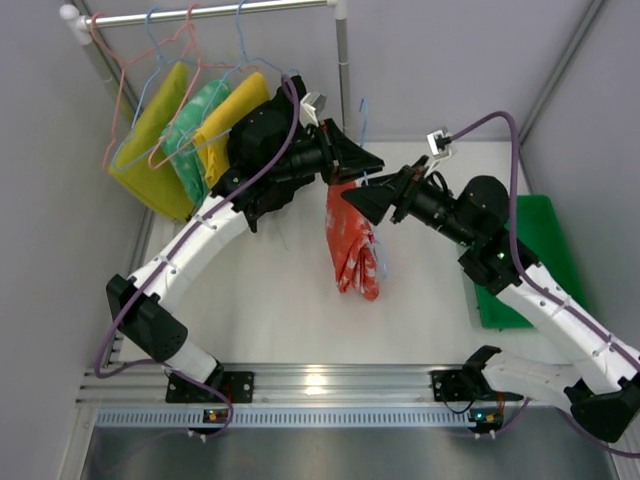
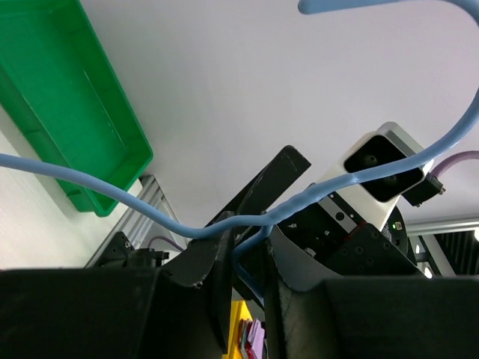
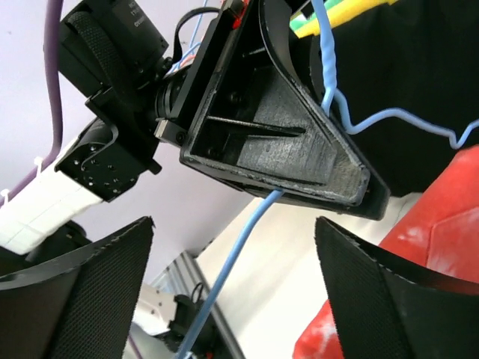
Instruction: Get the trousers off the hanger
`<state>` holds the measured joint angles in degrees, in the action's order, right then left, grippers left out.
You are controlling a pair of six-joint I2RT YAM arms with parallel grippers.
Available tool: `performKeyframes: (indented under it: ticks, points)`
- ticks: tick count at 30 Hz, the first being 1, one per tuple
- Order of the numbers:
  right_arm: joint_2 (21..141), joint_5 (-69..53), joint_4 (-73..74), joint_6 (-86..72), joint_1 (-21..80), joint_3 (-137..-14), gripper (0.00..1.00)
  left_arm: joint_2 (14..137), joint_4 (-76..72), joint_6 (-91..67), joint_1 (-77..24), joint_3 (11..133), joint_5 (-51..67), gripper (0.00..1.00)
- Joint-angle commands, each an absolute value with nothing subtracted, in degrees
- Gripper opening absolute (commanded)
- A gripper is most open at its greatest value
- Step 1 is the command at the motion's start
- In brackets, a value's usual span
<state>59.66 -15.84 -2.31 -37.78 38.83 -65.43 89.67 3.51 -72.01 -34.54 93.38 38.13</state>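
Top view
- Blue hanger (image 1: 366,125): thin wire. Its hook stands up off the rail (image 1: 210,12), at mid-scene.
- Red-orange trousers (image 1: 352,245): folded cloth with small white marks, draped over the blue hanger. They hang straight under it, above the surface (image 1: 270,300).
- Left hand (image 1: 368,160): at the neck of the blue hanger, directly over the trousers.
- Right hand (image 1: 362,200): at the blue hanger, level with the top of the trousers. No contact with the cloth can be made out.
- Green tray (image 1: 545,235): smooth plastic, well apart from the blue hanger, beyond the right arm.
- Yellow pairs (image 1: 160,135) and green pair (image 1: 195,125): on pink and blue hangers at the rail's far end, away from the blue hanger.

Left wrist view
- Left hand: narrow. Its dark fingers (image 2: 202,262) are drawn in on the blue hanger's wire, which runs down into the slit between them.
- White wrist camera (image 2: 389,149): on the right arm, behind the hanger wire.

Right wrist view
- Right hand: wide, with the blue hanger's wire between its two fingers (image 3: 389,299). Their pads are black with a fine ribbed grain.
- Trousers: a red fold at the lower corner, below the hanger wire — beside one pad.
- Writing: white letters on the left arm's black housing, too small to read.
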Motion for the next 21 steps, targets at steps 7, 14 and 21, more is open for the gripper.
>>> performKeyframes:
  ticks: [7, 14, 21]
  points:
    - [46.7, -8.2, 0.0, -20.2, 38.8, -61.8, 0.96, 87.3, -7.4, -73.3, -34.1, 96.8, 43.3, 0.00]
    - [33.6, 5.3, 8.1, -7.7, 38.2, -54.2, 0.84, 87.2, -11.8, -73.0, -33.6, 99.2, 45.7, 0.00]
    - [28.1, 1.1, 4.0, -2.1, 38.2, -42.3, 0.87, 90.8, -11.4, -71.3, -33.0, 106.7, 45.4, 0.00]
